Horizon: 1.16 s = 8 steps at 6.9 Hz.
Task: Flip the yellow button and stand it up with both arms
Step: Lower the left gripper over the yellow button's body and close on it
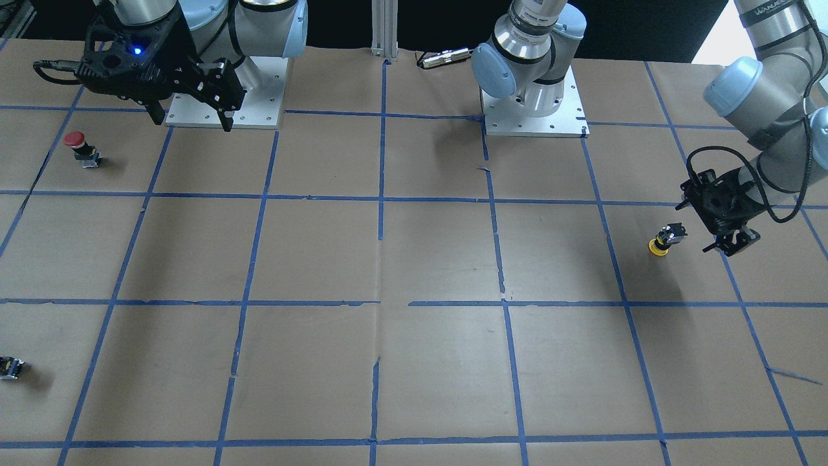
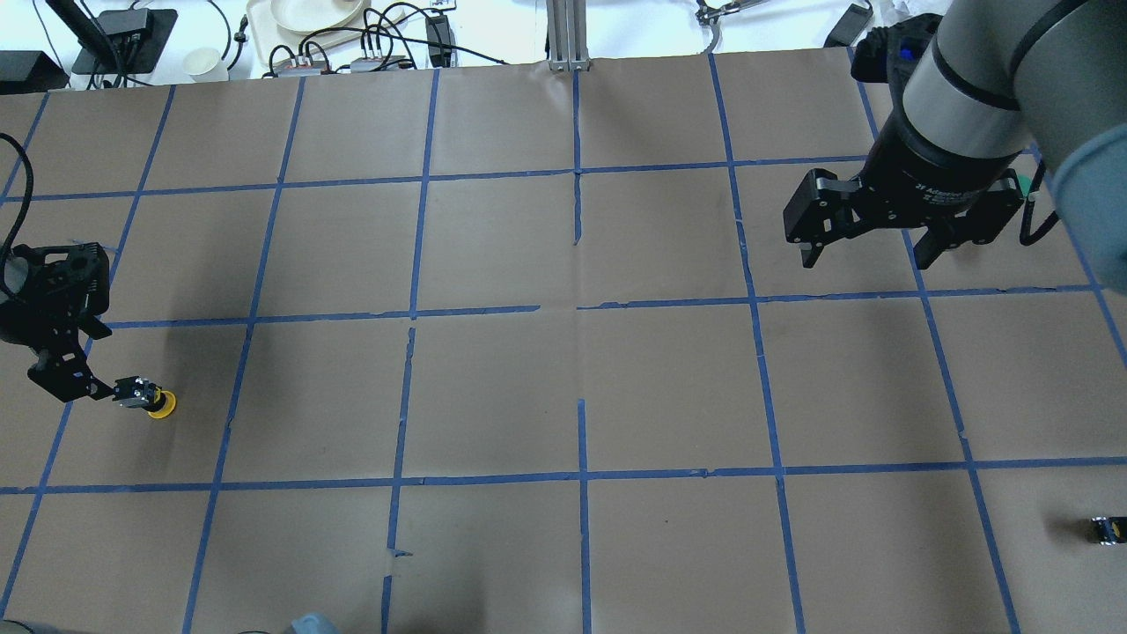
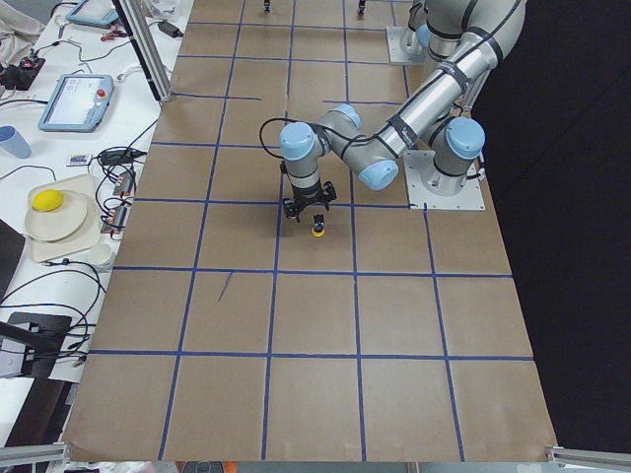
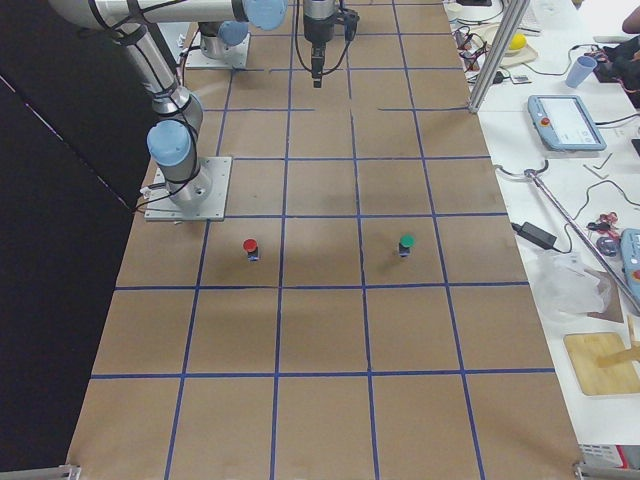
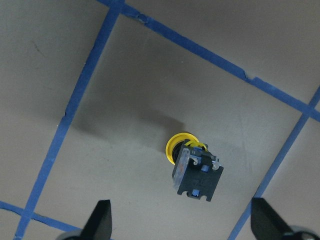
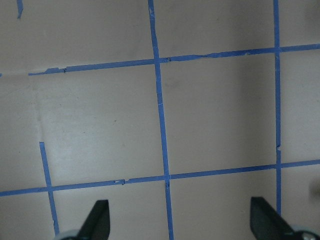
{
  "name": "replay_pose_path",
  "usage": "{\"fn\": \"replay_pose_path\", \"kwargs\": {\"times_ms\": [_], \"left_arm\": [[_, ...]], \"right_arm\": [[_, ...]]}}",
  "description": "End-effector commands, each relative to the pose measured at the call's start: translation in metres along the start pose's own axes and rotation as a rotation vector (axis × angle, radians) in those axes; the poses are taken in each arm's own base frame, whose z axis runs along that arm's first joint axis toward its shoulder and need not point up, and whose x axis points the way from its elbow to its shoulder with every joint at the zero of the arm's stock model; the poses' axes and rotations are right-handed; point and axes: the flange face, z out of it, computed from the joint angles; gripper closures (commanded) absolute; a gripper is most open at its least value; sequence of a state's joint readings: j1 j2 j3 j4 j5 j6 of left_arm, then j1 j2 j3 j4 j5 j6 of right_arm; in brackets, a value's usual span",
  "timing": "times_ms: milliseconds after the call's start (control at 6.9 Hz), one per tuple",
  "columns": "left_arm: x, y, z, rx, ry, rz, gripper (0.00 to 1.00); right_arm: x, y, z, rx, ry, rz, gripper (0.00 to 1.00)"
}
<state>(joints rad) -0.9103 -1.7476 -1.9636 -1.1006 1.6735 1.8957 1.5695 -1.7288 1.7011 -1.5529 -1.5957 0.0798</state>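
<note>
Yellow button (image 5: 196, 171) cap-down, cap half hidden | left claw (image 5: 183, 221) released | right claw (image 6: 181, 221) released

Around the yellow button (image 1: 665, 241) I see bare tabletop (image 1: 440, 259) on every side but one: my left gripper (image 1: 723, 248) hangs just beside its body, jaws spread wide. The red button (image 1: 81, 146) and right gripper (image 1: 193, 123) sit well apart.

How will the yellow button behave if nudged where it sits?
Probably tippy: the yellow button seems to rest on its domed cap, blocky body up. On its side, the round cap may let it roll. The body looks rigid and flat-faced, so the open left end effector should grip it firmly.
</note>
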Motion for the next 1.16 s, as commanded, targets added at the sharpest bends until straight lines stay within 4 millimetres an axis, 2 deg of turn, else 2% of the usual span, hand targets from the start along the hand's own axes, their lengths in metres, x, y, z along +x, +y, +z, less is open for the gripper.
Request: {"fn": "replay_pose_path", "kwargs": {"times_ms": [0, 145, 290, 434, 724, 869, 1014], "left_arm": [[0.0215, 0.0056, 0.0319, 0.023, 0.045, 0.091, 0.03], [0.0212, 0.0121, 0.0289, 0.004, -0.006, 0.087, 0.03], [0.017, 0.0128, 0.028, 0.0, -0.021, 0.134, 0.04], [0.0167, 0.0096, 0.0364, 0.032, -0.02, 0.145, 0.06], [0.0131, 0.0095, 0.0344, 0.038, -0.03, 0.154, 0.09], [0.0132, 0.0084, 0.0357, 0.041, -0.028, 0.155, 0.14], [0.0136, 0.0081, 0.0364, 0.041, -0.026, 0.156, 0.29]], "right_arm": [[0.0002, -0.0003, -0.0002, 0.003, 0.001, 0.0, 0.0], [0.0002, -0.0003, -0.0002, 0.003, 0.001, 0.0, 0.0], [-0.0004, -0.0001, -0.0002, 0.003, 0.001, -0.001, 0.0], [0.0002, -0.0003, -0.0002, 0.003, 0.001, 0.0, 0.0], [0.0002, -0.0005, -0.0004, 0.004, 0.001, 0.0, 0.0], [0.0002, -0.0005, -0.0004, 0.004, 0.001, 0.0, 0.0], [-0.001, 0.0, 0.0004, 0.002, -0.005, 0.0, 0.0]]}}
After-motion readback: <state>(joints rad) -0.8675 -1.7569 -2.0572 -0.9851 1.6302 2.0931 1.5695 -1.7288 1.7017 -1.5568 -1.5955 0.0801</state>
